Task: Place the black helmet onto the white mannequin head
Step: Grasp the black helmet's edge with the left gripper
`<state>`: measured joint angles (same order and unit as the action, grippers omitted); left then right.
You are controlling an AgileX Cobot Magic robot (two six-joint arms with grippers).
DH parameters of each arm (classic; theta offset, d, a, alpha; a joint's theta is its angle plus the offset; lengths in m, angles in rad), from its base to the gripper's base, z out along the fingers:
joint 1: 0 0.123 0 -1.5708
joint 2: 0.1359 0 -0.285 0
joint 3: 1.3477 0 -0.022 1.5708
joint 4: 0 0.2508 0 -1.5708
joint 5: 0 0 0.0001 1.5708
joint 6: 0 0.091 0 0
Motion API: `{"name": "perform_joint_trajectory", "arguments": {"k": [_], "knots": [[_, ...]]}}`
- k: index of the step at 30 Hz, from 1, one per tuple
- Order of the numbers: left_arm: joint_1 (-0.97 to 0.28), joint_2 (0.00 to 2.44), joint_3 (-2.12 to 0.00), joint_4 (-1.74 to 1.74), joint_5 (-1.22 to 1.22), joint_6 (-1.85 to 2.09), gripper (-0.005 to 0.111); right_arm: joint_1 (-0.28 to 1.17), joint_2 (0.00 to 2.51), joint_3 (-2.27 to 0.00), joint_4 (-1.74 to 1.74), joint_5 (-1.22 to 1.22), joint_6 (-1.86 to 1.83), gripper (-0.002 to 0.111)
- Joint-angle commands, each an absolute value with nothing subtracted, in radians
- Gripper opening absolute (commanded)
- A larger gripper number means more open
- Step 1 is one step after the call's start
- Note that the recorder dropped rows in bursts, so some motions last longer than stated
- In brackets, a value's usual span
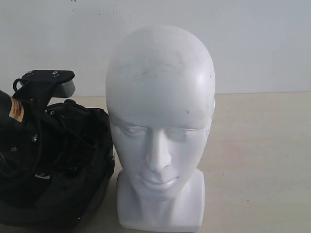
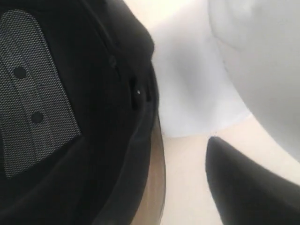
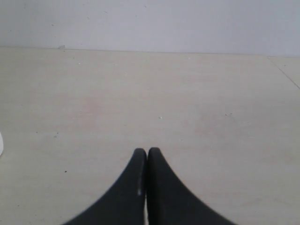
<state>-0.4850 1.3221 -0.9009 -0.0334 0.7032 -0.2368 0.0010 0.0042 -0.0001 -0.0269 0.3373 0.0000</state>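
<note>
The black helmet (image 1: 63,165) lay beside the white mannequin head (image 1: 160,97), awaiting pickup. The left gripper (image 2: 183,150) hovered at its rim, closure unclear; the right gripper (image 3: 147,152) was pinched closed, empty. A firm rim grip seemed next

We saw the glossy white mannequin head (image 1: 160,121) upright on the bench (image 1: 262,160), bare, faintly scuffed, facing the exterior camera. The black helmet (image 1: 73,165) lay just beside it, left of frame, its dark padded lining exposed.
</note>
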Motion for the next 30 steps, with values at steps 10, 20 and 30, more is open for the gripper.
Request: {"name": "perform_joint_trajectory", "arguments": {"k": [10,20,30], "knots": [[-0.486,1.324,-0.736,-0.093,0.46,-0.314,0.067,0.003,0.0,0.0,-0.029,0.333,0.0,0.0],[-0.486,1.443,-0.708,-0.089,0.315,-0.278,0.067,0.003,0.0,0.0,-0.029,0.333,0.0,0.0],[-0.486,1.555,-0.711,-0.041,0.225,-0.273,0.052,0.003,0.0,0.0,-0.029,0.333,0.0,0.0]]}}
